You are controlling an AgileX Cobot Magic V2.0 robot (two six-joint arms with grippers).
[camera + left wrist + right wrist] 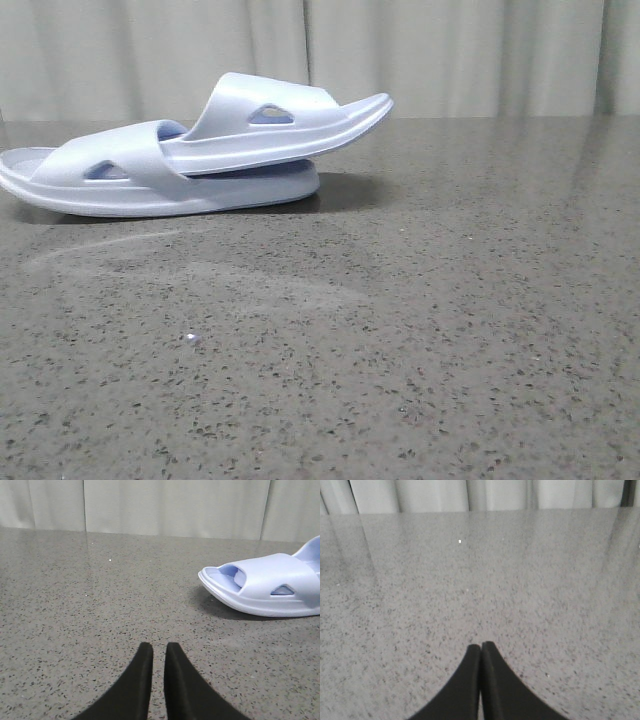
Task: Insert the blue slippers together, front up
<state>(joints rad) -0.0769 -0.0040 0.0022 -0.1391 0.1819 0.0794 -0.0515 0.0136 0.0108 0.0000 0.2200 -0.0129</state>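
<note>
A: Slippers first. Where?

B: The blue slippers sit on the desk, nested: the upper slipper has one end pushed under the strap of the lower slipper, its other end tilted up and hanging over the lower one's end. Both sole-down, straps up, oval side cut-outs showing.

A: Touching?

B: Yes, the upper rests on the lower's footbed. The lower lies flat on the desk.

A: Left gripper?

B: The left gripper has its jaws nearly together, a thin gap between the tips, nothing in it. Empty, low over the desk.

A: Slipper relative to those jaws?

B: Ahead of the tips and off to one side, well apart. The left wrist view shows the lower slipper's open end and strap, with a corner of the upper one at the frame edge.

A: Right gripper?

B: The right gripper has its jaws pressed fully together, tips touching, holding nothing.

A: Any slipper near those jaws?

B: No slipper shows in the right wrist view, just speckled grey desk ahead of the tips and a pale curtain beyond.

A: Arms in the front view?

B: Neither shows there. Only the slippers, desk, curtain.
</note>
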